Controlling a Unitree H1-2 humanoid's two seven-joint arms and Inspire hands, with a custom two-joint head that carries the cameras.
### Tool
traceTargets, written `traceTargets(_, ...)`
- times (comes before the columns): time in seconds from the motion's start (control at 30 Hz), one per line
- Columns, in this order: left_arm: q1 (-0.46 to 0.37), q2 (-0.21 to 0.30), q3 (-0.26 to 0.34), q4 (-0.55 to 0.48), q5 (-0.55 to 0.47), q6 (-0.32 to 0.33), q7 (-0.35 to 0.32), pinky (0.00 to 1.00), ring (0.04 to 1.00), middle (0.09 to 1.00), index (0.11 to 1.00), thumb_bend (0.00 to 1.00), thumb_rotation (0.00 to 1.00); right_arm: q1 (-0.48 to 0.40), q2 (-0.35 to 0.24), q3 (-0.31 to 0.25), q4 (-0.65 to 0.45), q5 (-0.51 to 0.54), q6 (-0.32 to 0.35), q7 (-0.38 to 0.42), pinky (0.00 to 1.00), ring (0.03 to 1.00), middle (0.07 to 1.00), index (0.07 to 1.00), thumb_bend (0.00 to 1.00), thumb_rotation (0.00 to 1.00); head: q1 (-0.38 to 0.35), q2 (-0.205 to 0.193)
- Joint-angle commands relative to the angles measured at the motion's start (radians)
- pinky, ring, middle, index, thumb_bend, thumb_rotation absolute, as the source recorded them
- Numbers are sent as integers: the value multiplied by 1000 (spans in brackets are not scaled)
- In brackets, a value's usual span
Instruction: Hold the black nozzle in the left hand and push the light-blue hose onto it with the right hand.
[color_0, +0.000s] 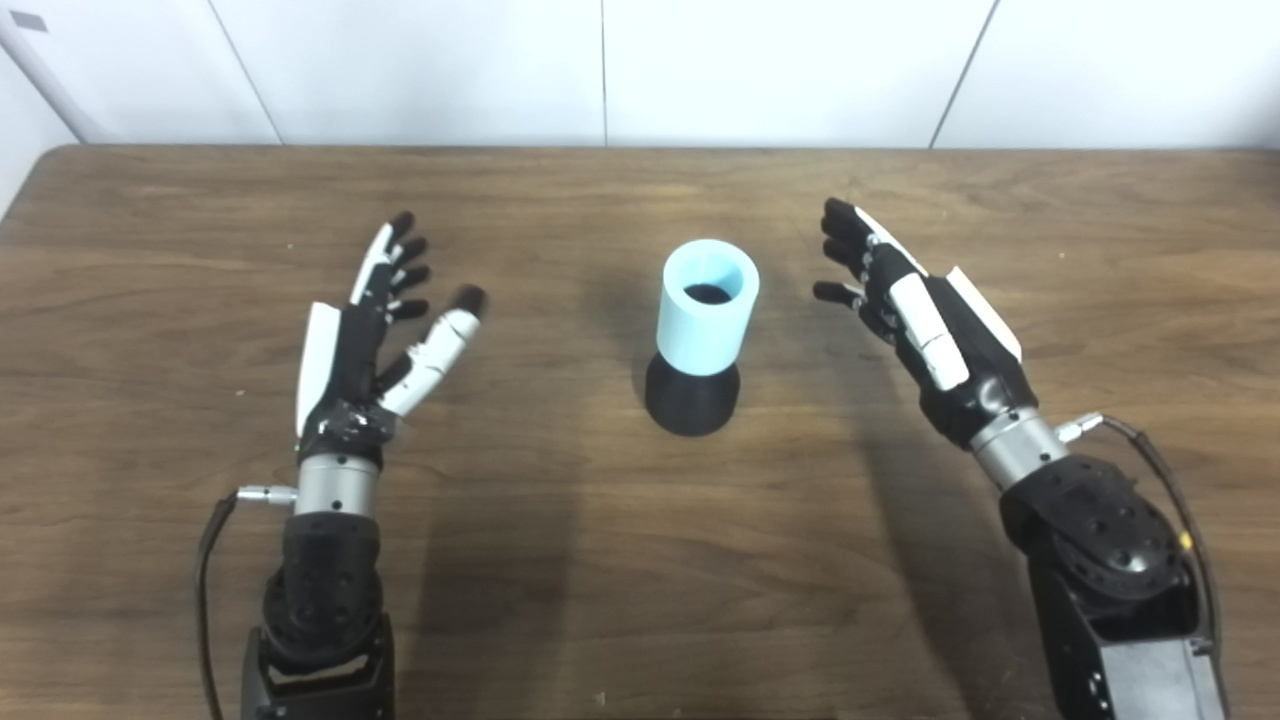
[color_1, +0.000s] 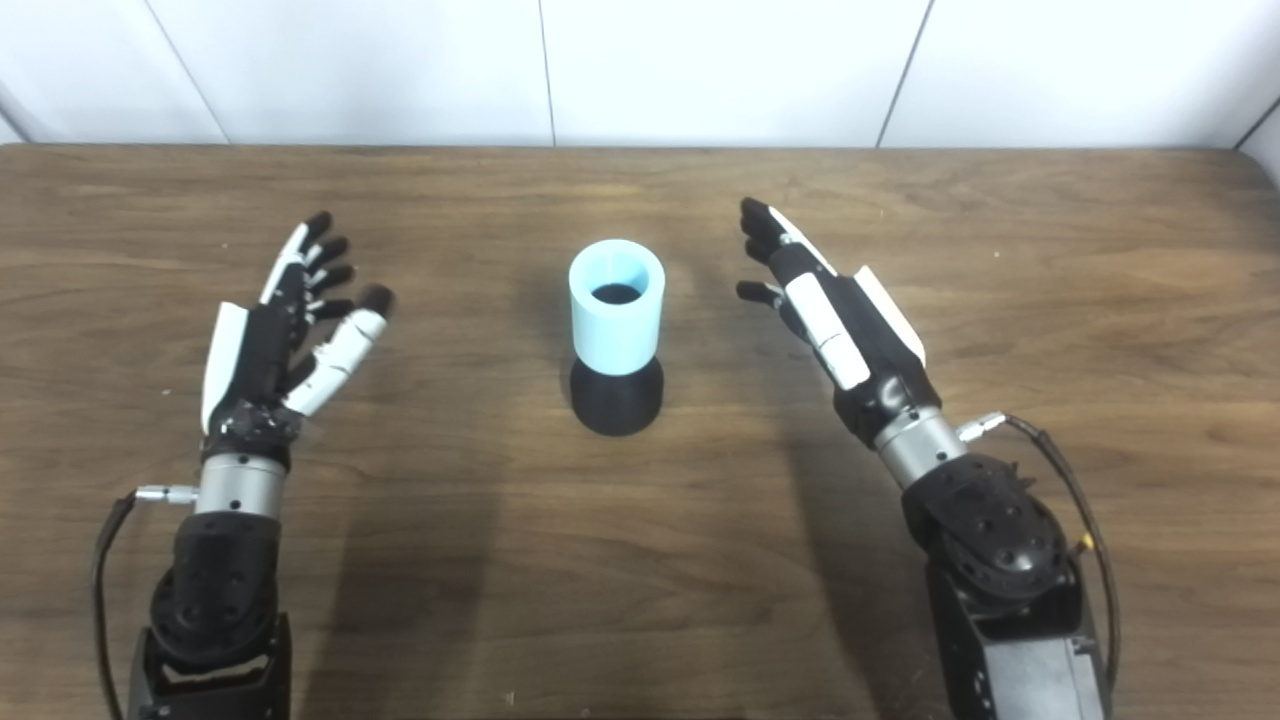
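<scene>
Tabletop (color_0: 620, 560): brown wood grain, smooth with a low sheen. Between the hands, light-blue hose (color_0: 708, 308): matt, smooth, plastic by its look; black nozzle (color_0: 692, 400) under it: matt black, possibly plastic. Left hand (color_0: 372, 335) and right hand (color_0: 915, 315): black and glossy white plastic shells; behind each, a brushed-metal wrist collar (color_0: 335, 485).

brown wooden table (color_0: 620, 560) against white panelled wall (color_0: 420, 70).

The light-blue hose (color_0: 708, 306) is standing upright on the black nozzle (color_0: 692, 398) on the wooden table (color_0: 600, 560). Left of the nozzle, the left hand (color_0: 375, 340) is hovering with fingers spread, empty. Right of it, the right hand (color_0: 920, 315) is hovering likewise, fingers apart.
</scene>
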Motion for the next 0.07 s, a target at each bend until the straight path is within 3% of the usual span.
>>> traceTargets(0.0, -26, -2, 14, 0, -74, -55, 27, 821, 892, 926, 966, 555, 983, -12, 5, -13, -1, 20, -21, -17, 898, 968, 959, 971, 504, 1000, 1, 0)
traceTargets(0.03, -27, -3, 19, 12, -99, -65, 31, 827, 887, 922, 962, 570, 990, -10, 6, -13, 5, 20, -27, -19, 899, 966, 959, 972, 501, 1000, 1, 0)
